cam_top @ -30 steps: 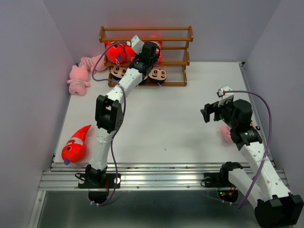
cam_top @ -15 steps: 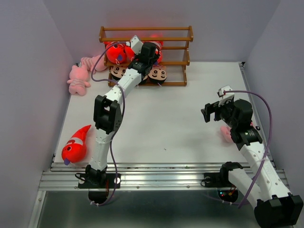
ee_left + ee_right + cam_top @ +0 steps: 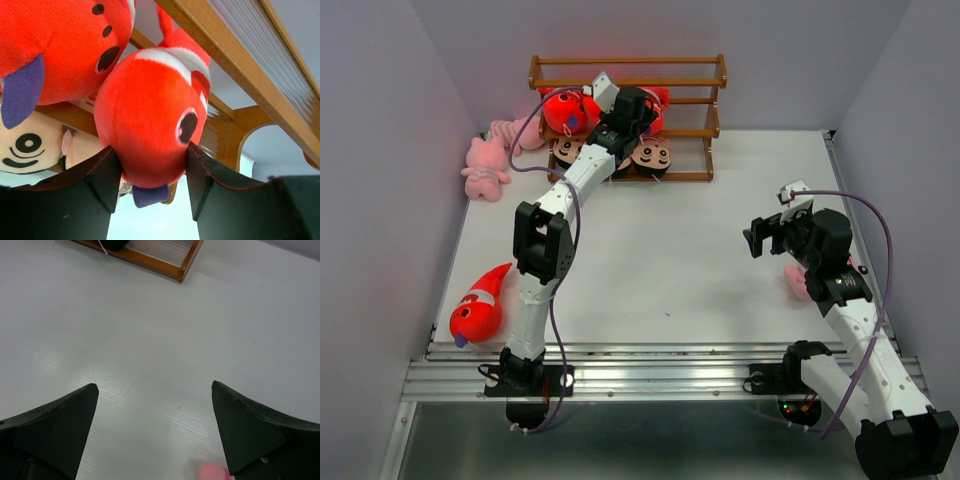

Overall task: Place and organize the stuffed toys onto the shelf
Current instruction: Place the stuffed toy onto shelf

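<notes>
White table [image 3: 670,250], shelf [image 3: 692,72], red fish [image 3: 150,120] in left end effector [image 3: 152,150]

No readable text, label, brand or number in any view. Checked red-orange fish [image 3: 150,115], wooden shelf [image 3: 620,62], white table [image 3: 700,270]: all unmarked.

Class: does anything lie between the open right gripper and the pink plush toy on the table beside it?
Nothing visible. The right gripper hangs open over the white table, and the pink plush toy lies beside its wrist.
</notes>
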Robot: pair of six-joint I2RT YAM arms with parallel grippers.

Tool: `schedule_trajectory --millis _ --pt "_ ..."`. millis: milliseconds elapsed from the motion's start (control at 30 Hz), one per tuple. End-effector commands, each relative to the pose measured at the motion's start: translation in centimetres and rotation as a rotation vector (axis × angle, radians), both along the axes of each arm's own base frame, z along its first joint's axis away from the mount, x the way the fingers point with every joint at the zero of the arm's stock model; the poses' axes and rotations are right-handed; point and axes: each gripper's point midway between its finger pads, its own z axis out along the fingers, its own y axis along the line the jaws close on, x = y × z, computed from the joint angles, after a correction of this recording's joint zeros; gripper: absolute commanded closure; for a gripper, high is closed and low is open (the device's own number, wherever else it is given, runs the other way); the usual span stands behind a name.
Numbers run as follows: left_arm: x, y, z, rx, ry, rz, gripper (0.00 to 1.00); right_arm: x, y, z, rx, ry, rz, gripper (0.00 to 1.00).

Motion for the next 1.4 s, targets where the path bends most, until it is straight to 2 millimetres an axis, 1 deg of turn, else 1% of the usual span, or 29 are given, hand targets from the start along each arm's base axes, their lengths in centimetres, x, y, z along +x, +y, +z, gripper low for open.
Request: schedule_trajectory --millis 0,167,567,600,667,933,1033,1133,1200,1233,1300,1333,1367 --pt "-0.6 1.1 6.5 -0.048 -0.126 0.008 0.38 0.6 -0.3 1.8 0.000 -0.081 -0.011 0.00" --pt "-0.6 0.9 6.3 -0.052 -0.123 0.000 0.35 0.6 -0.3 1.8 -0.001 -0.082 -0.012 0.00" --pt "-0.8 0.8 6.7 -0.060 -0.130 -0.010 0.34 0.5 -0.4 1.9 -0.001 -0.085 -0.014 0.00" --pt "-0.8 0.8 6.6 -0.061 -0.130 -0.013 0.22 0.5 -0.4 1.9 -0.001 -0.085 -0.014 0.00" --pt "-0.9 0.8 6.7 -0.058 -0.131 -0.014 0.17 0.6 -0.4 1.8 -0.002 -0.084 -0.014 0.00" --pt "-1.2 0.8 7.4 -0.066 -0.147 -0.019 0.17 0.6 -0.4 1.8 -0.003 -0.086 -0.014 0.00" --pt "-1.3 0.9 7.5 -0.069 -0.151 -0.020 0.17 0.6 -0.6 1.8 -0.003 -0.086 -0.023 0.00" --pt "-1.5 0.8 7.9 -0.072 -0.159 -0.032 0.17 0.6 -0.6 1.8 -0.003 -0.084 -0.023 0.00" --pt "-1.7 0.7 7.8 -0.074 -0.162 -0.044 0.17 0.6 -0.6 1.8 -0.003 -0.084 -0.023 0.00" --pt "-1.9 0.7 8.1 -0.076 -0.167 -0.047 0.17 0.6 -0.6 1.8 -0.003 -0.086 -0.023 0.00" --pt "-2.1 0.8 7.8 -0.071 -0.163 -0.055 0.17 0.7 -0.7 1.8 -0.004 -0.084 -0.024 0.00" --pt "-2.3 0.9 8.0 -0.070 -0.164 -0.055 0.17 0.6 -0.7 1.8 -0.004 -0.086 -0.024 0.00" --pt "-2.5 0.9 7.6 -0.064 -0.157 -0.057 0.17 0.6 -0.7 1.8 -0.004 -0.086 -0.024 0.00"
